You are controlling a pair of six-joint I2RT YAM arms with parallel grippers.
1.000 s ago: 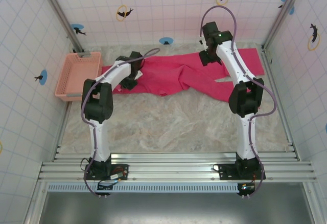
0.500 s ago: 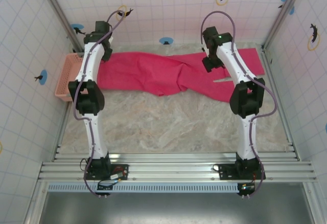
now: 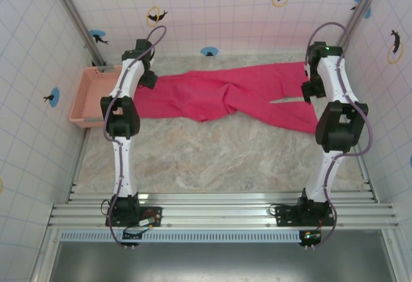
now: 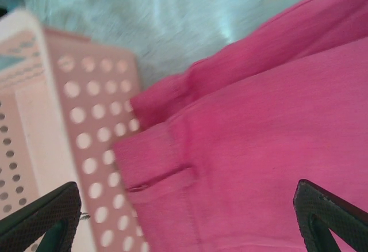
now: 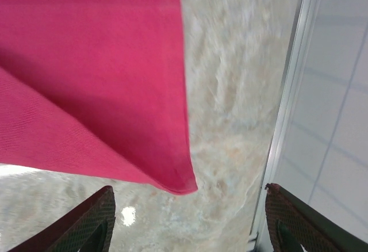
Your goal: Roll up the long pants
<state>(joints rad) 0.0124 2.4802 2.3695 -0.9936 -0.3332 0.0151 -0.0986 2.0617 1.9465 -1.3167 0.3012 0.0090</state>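
Long pants [image 3: 232, 95] lie flat across the far tabletop [image 3: 212, 153], soft, light, floppy; left gripper [image 4: 184, 217] and right gripper [image 5: 195, 220] hover spread and empty over waistband [image 4: 155, 177] and cuff [image 5: 172, 91], probably the best edges to pinch.

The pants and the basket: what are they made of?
The pants look like soft woven cloth, matte: fine ribbed weave, stitched hem, folds. The basket looks like hard plastic, smooth and slightly shiny, with rows of moulded round holes.
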